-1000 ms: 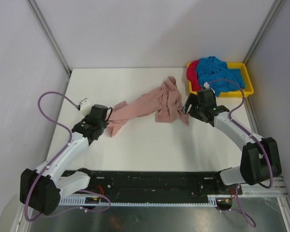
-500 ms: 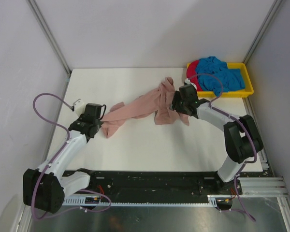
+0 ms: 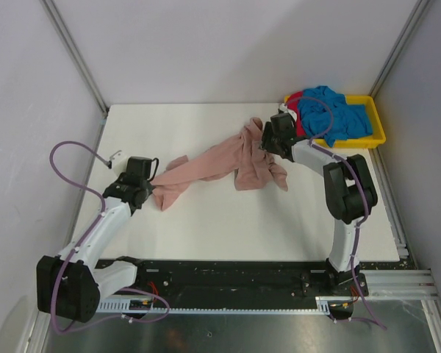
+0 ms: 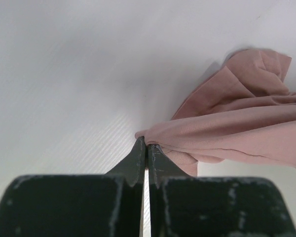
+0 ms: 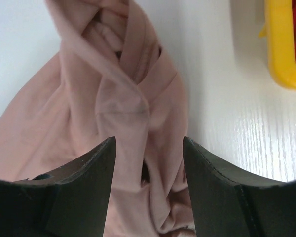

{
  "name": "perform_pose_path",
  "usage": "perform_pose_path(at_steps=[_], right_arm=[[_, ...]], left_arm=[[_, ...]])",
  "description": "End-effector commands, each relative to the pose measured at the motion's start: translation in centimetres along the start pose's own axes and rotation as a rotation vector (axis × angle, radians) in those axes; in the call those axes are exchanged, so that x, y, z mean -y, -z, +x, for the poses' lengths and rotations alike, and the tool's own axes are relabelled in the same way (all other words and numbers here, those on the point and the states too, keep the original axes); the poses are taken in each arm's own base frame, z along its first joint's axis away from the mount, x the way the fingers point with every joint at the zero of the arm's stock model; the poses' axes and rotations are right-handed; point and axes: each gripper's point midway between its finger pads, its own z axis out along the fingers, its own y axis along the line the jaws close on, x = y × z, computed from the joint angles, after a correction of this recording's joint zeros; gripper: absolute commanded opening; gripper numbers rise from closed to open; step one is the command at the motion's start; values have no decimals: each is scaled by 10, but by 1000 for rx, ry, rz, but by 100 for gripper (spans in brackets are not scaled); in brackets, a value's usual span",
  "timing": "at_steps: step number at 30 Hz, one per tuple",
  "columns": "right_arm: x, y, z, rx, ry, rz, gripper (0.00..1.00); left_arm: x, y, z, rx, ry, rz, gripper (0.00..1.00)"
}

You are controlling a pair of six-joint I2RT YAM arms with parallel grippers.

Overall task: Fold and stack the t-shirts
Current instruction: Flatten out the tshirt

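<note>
1. The yellow tray (image 3: 367, 140) sits at the far right corner of the white tabletop (image 3: 206, 220). Every place below is given from this tray.
2. A blue t-shirt (image 3: 334, 110) lies crumpled inside the tray and fills most of it.
3. A red t-shirt (image 3: 294, 103) is bunched at the tray's left end, partly under the blue one and partly hidden by the right arm.
4. The pink t-shirt (image 3: 228, 158) lies outside the tray on the tabletop, to its left. It is drawn out into a long, twisted band.
5. The band's bunched, wider end lies near the tray's left wall. The narrow end runs away from the tray, toward the left and the near side.
6. The right claw (image 3: 267, 140) is just beside the tray's left wall, over the bunched end of the pink t-shirt.
7. In the right wrist view its fingers are partly open and closing, with folds of pink cloth showing between and beyond them. A piece of the tray shows at the upper right of that view. Whether the fingertips touch the cloth cannot be told.
8. The left claw (image 3: 151, 191) is well apart from the tray, at the shirt end farthest from it.
9. In the left wrist view its fingers are clenched together, pinching an edge of the pink t-shirt at their tips. The rest of the cloth trails off to the right.
</note>
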Motion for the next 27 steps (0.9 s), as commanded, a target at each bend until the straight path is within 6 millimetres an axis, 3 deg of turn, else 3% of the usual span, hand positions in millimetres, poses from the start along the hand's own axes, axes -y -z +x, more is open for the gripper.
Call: perform_pose_path(at_steps=[1, 11, 17, 27], right_arm=[[-13, -15, -27, 62, 16, -48, 60], [-21, -32, -46, 82, 15, -58, 60], [-24, -39, -45, 53, -15, -70, 56], [-9, -41, -44, 27, -48, -38, 55]], left_arm=[[5, 2, -17, 32, 4, 5, 0], [4, 1, -17, 28, 4, 2, 0], [4, 1, -19, 29, 4, 4, 0], [4, 4, -22, 36, 7, 12, 0]])
